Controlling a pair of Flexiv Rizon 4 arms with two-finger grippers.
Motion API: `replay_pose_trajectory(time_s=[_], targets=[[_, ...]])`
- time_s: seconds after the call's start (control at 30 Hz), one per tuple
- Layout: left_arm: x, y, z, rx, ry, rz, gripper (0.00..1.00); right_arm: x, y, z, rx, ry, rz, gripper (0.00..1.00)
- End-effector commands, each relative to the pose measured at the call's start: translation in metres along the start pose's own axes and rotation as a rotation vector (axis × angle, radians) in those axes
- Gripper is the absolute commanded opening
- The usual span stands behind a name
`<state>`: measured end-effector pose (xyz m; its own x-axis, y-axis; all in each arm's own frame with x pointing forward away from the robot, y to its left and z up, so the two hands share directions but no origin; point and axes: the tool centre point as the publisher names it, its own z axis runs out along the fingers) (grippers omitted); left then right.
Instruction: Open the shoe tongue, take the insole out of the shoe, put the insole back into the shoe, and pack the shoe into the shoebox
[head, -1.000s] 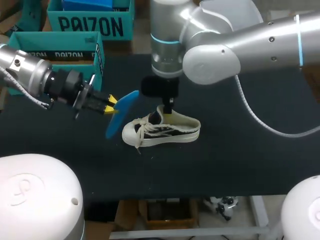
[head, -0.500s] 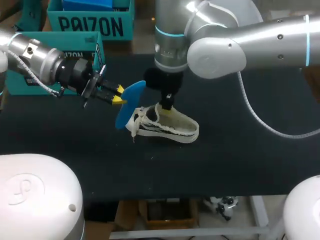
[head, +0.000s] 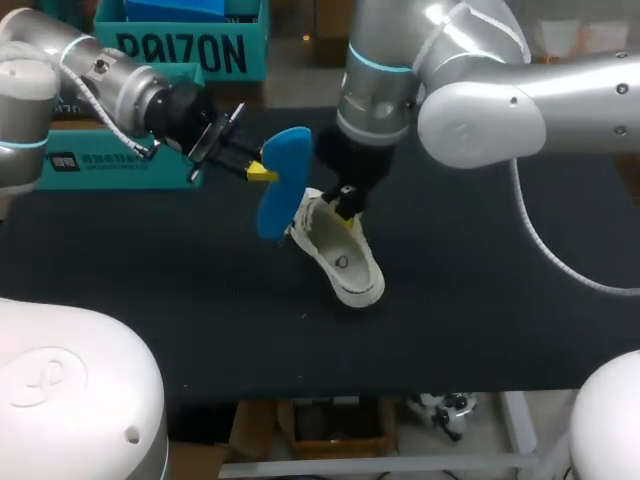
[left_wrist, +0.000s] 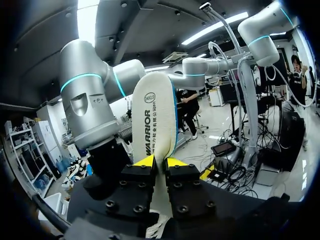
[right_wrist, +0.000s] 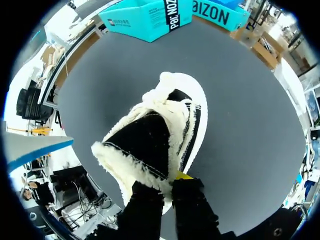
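1. The left gripper (head: 260, 172) comes in from the upper left of the head view. It is clamped on a blue-edged, cream-topped foam insole (head: 284, 180). The insole hangs in the air just left of centre, above the black table (head: 500, 300).
2. In the left wrist view, the yellow tips of that gripper (left_wrist: 160, 161) press the insole (left_wrist: 152, 117) from both sides. It stands on end between them, with its cream face showing.
3. The right gripper (head: 347, 206) reaches down at upper centre of the head view. It is closed on the upper end of a low black-and-white canvas shoe with a cream sole (head: 345, 255).
4. The shoe slants from the centre of the head view down to the right, with its open top and pale inside turned to the camera. I cannot tell whether its lower end touches the table.
5. In the right wrist view, the gripper (right_wrist: 169, 182) pinches the fleecy rim of the shoe (right_wrist: 160, 132). The toe points away from the fingers.
6. The insole's lower end is just beside the held end of the shoe in the head view. I cannot tell whether they touch.
7. A teal cardboard shoebox (head: 110, 165) sits at the upper left edge of the table, behind the left arm and well apart from the shoe.
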<state>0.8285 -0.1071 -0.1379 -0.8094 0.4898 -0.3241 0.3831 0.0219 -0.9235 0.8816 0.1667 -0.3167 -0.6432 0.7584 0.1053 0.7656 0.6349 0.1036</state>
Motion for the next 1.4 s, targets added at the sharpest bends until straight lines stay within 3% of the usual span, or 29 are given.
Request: replay_pose_trajectory(time_s=[0.03,0.4,0.7,0.73,0.77,0.8,1.03,1.27,1.4], targets=[[-0.009,0.010,-0.003,0.115,0.136,0.007,0.00,0.005,-0.011,0.005,-0.127,0.000,0.085,0.00],[-0.021,0.023,-0.010,0.256,0.179,0.035,0.00,0.016,-0.025,0.019,-0.260,0.020,0.262,0.00],[-0.025,0.016,-0.005,0.293,0.214,0.040,0.00,0.018,-0.026,0.029,-0.288,0.054,0.295,0.00],[-0.026,0.015,-0.004,0.299,0.221,0.043,0.00,0.018,-0.027,0.030,-0.293,0.055,0.296,0.39],[-0.026,0.013,-0.003,0.302,0.224,0.044,0.00,0.018,-0.027,0.029,-0.293,0.055,0.296,0.87],[-0.026,0.012,-0.002,0.307,0.228,0.045,0.00,0.018,-0.028,0.029,-0.298,0.054,0.297,1.00],[-0.023,0.007,0.005,0.358,0.257,0.036,0.00,0.020,-0.046,0.004,-0.306,0.053,0.309,1.00],[-0.014,-0.002,0.005,0.407,0.253,0.017,0.00,0.012,-0.070,-0.015,-0.255,0.108,0.402,1.00],[-0.014,-0.015,0.003,0.407,0.257,-0.064,0.00,0.007,-0.078,-0.022,-0.231,0.133,0.414,1.00]])
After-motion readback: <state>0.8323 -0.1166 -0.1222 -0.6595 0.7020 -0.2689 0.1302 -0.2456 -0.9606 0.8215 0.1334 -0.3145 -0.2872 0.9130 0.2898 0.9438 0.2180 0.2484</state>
